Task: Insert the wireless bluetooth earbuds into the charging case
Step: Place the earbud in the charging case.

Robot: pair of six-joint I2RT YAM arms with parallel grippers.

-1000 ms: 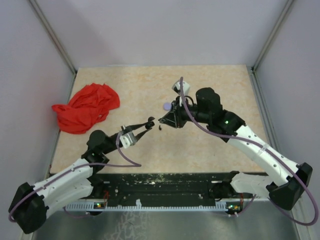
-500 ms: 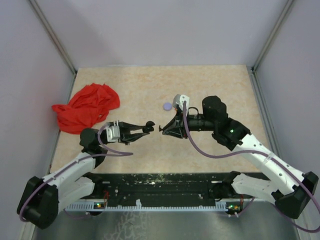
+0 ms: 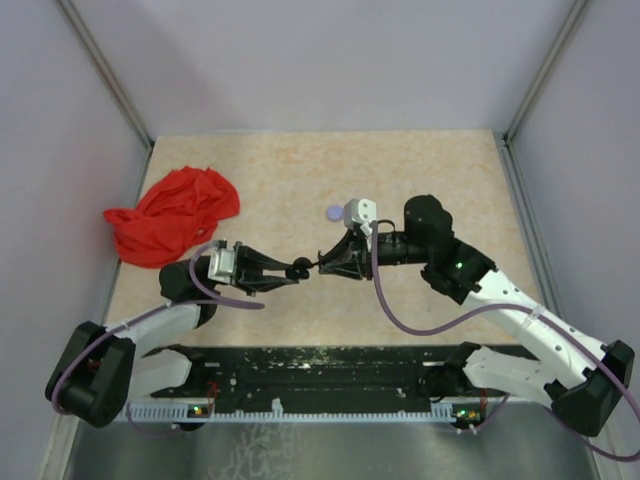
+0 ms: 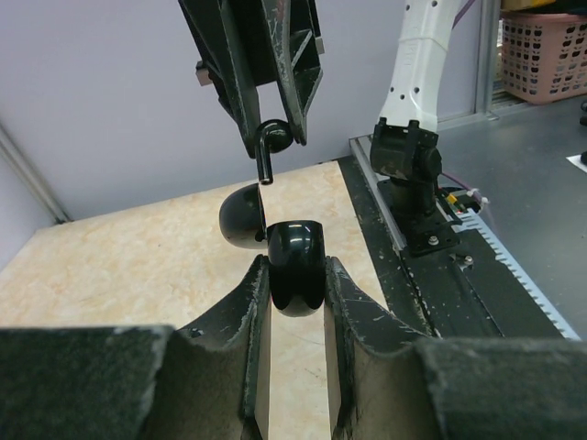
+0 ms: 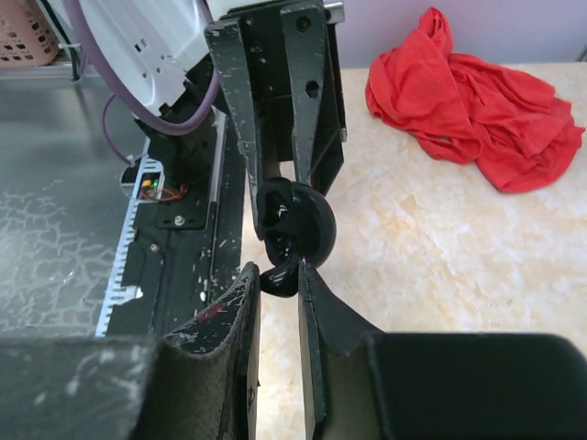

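My left gripper [image 4: 294, 273] is shut on the glossy black charging case [image 4: 297, 249], whose domed lid [image 4: 242, 216] hangs open to the left. Right above the case, my right gripper [image 4: 273, 128] reaches down with a small black earbud [image 4: 276, 137] pinched in it, stem pointing at the case. In the right wrist view the right gripper [image 5: 280, 273] grips that earbud [image 5: 281, 283] just short of the open case [image 5: 301, 225]. From above, the left gripper [image 3: 297, 269] and the right gripper [image 3: 322, 262] meet tip to tip over the table. No other earbud is in view.
A crumpled red cloth [image 3: 174, 214] lies at the table's left. A small round purple disc [image 3: 333, 212] sits on the table just beyond the two grippers. The black base rail [image 3: 320, 375] runs along the near edge.
Both grippers have come toward the near edge, and their tips have closed in on each other. Each keeps its hold.
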